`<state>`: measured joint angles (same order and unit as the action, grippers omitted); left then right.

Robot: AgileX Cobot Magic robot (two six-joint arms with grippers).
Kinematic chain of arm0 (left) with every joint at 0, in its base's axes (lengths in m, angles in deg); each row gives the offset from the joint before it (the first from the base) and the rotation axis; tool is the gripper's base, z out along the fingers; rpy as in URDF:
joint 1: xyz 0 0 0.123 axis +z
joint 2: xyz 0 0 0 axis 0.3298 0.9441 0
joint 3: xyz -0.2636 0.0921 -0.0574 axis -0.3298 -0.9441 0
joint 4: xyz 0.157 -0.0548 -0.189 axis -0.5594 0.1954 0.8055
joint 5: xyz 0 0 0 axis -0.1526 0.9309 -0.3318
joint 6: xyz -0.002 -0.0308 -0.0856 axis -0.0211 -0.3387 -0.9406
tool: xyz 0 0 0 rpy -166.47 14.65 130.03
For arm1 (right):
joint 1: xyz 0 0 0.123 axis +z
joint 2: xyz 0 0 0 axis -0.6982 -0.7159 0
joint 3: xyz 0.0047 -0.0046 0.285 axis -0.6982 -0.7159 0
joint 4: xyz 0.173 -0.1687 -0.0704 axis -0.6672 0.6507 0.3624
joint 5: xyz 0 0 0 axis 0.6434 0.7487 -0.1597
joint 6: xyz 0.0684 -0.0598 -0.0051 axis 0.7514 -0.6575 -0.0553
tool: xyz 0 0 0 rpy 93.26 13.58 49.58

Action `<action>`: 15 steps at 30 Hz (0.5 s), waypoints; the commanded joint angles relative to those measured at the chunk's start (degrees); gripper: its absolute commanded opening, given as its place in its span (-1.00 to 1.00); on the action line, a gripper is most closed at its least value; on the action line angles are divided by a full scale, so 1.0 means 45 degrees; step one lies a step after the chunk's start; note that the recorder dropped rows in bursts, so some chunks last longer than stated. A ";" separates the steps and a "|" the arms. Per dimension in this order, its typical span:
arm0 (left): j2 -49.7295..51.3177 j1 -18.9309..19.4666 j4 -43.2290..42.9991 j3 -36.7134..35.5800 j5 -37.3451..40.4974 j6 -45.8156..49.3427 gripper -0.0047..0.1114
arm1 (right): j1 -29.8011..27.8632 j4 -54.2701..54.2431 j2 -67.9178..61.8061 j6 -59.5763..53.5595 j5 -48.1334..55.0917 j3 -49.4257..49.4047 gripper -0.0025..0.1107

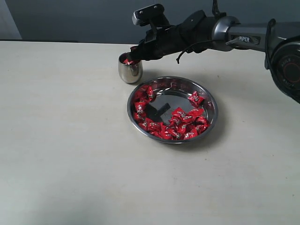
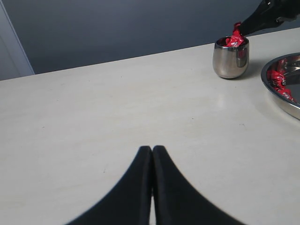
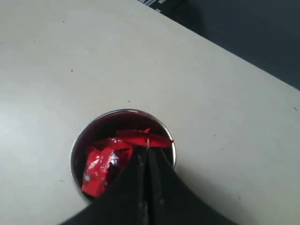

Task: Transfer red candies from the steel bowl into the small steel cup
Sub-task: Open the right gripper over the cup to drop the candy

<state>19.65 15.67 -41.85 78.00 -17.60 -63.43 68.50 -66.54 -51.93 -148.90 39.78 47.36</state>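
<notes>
Pale surface: small steel cup just beside steel bowl of red candies. Right claw at cup mouth, pinched shut on one red candy. Left claw closed, empty, well apart from cup.

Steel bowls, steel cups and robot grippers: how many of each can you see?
Steel bowl: 1
Small steel cup: 1
Grippers: 2, the left gripper and the right gripper
Total: 4
</notes>
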 commanded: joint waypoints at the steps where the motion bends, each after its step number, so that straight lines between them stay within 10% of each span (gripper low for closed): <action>1: -0.0055 -0.0133 0.0006 0.0013 -0.0090 -0.0071 -0.91 | -0.0022 -0.0114 -0.0001 -0.0253 0.0125 0.0074 -0.75; 15: -0.0055 -0.0133 0.0006 0.0013 -0.0090 -0.0071 -0.91 | -0.0048 -0.0396 0.0963 -0.0253 -0.0469 0.0313 -0.54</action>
<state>19.65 15.67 -41.85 78.00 -17.60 -63.43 68.50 -67.79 -49.87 -149.62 39.04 48.22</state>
